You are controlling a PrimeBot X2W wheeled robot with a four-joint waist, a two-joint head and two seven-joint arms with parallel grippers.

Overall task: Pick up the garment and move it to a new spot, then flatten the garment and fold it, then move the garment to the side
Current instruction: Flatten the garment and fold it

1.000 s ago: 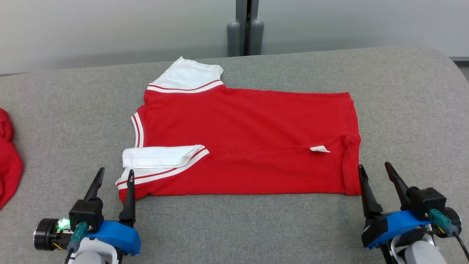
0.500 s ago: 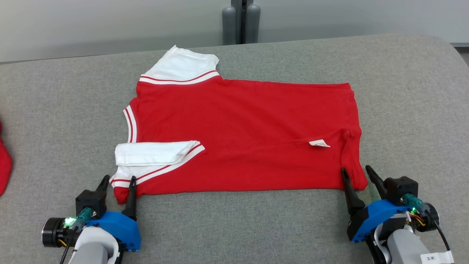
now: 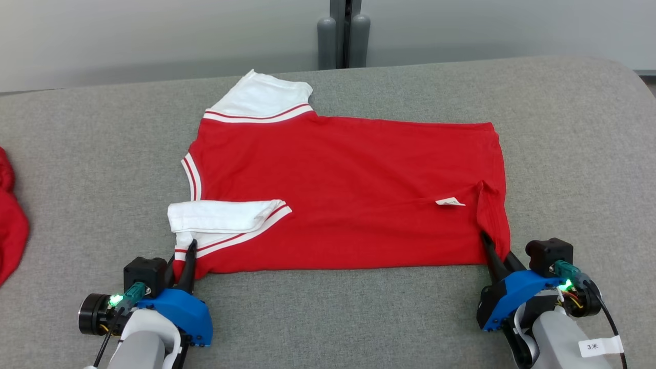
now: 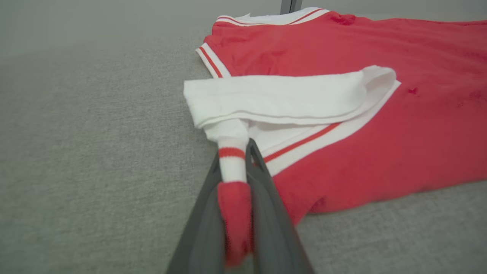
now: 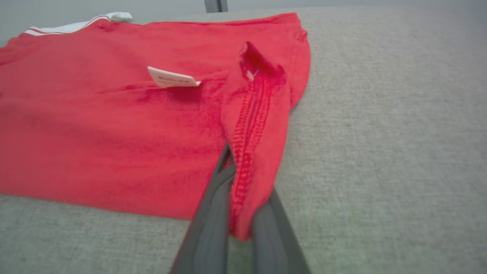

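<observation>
While the red garment [image 3: 348,189] lies flat on the grey worktop [image 3: 328,318], long axis running left to right, the fingers of the left gripper [image 3: 182,256] pinch its near sleeve-side corner and those of the right gripper [image 3: 499,251] its near hem corner, the cloth stretching away ahead of both.

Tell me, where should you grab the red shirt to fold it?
Take the red shirt by its two near corners, coming low from the near edge. It lies flat, so only edges give cloth to pinch. The left gripper has the sleeve corner, the right gripper the hem corner.
</observation>
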